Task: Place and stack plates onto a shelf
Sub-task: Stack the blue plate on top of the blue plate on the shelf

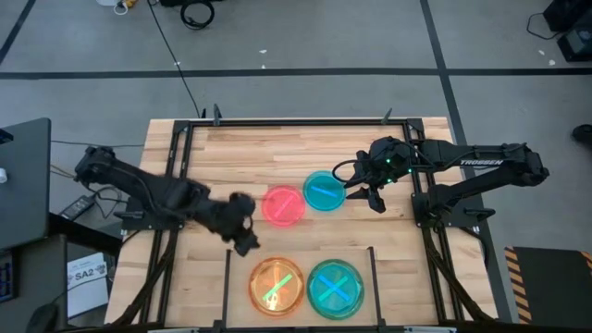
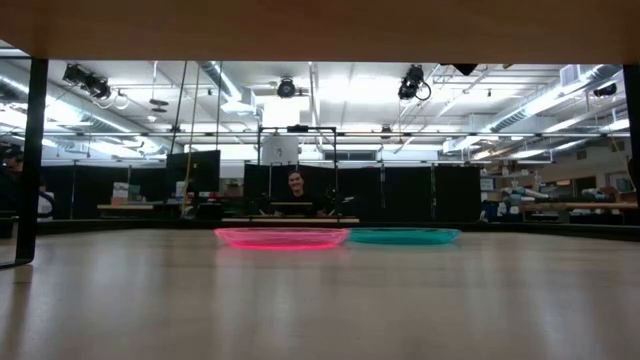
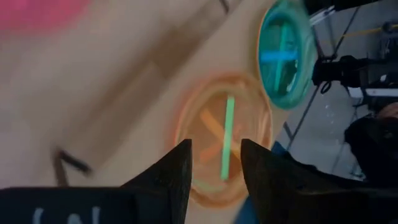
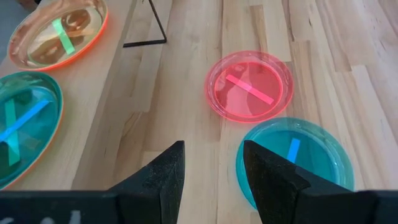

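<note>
With both grippers standing released and empty, the right gripper (image 1: 367, 190) is hovering beside the round translucent cyan plastic plate (image 1: 324, 191), needing a careful rim pinch

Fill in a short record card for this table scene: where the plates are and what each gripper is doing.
Loose plates: pink plate and cyan plate, side by side mid-table
On the shelf: orange stack and cyan stack
Left gripper: open, empty, beside the orange stack
Right gripper: open, empty, beside the loose cyan plate
</note>
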`<move>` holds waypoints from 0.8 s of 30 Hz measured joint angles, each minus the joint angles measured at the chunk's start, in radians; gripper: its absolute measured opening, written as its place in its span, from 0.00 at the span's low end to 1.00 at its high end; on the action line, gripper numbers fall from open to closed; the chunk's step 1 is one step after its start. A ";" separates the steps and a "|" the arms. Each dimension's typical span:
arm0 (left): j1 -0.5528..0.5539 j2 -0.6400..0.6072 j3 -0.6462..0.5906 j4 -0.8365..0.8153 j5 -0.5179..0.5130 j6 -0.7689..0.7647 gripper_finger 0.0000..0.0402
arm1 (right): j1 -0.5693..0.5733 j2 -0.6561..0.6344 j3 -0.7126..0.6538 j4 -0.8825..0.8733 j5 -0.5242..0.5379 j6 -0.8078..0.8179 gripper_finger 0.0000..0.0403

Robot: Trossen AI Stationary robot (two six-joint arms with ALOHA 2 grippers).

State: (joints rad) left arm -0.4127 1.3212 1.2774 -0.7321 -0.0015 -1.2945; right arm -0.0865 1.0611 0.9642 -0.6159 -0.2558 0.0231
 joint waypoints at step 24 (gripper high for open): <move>0.606 -0.026 -0.010 0.000 0.214 0.992 0.36 | -0.223 0.000 -0.064 -0.046 0.146 0.266 0.42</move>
State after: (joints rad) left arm 0.1928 1.2953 1.2675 -0.7319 0.2123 -0.3030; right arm -0.3093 1.0611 0.8997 -0.6615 -0.1094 0.2893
